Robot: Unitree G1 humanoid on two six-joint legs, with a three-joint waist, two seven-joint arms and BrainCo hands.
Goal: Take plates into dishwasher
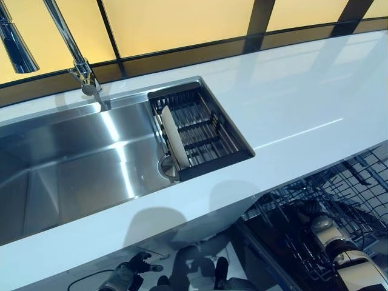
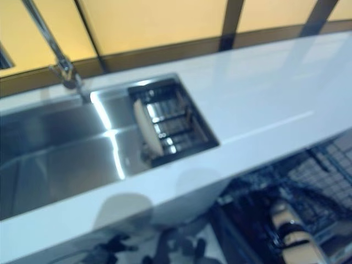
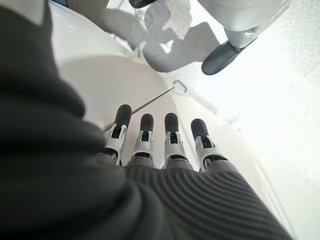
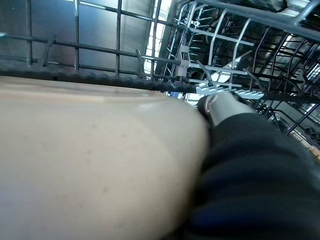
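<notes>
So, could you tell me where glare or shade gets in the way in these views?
Left eye view: two bright glare streaks cross the sink, the counter mirrors the window frames, and the dishwasher rack below lies in shade. Right wrist view: a plate fills most of the picture, with the rack backlit behind it. Left wrist view: the floor is glaringly bright.

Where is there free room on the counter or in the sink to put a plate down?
The white counter is bare to the right of the drying rack. The sink floor is bare between the tap and the rack. One plate stands in the rack. The dishwasher rack below is crowded.
</notes>
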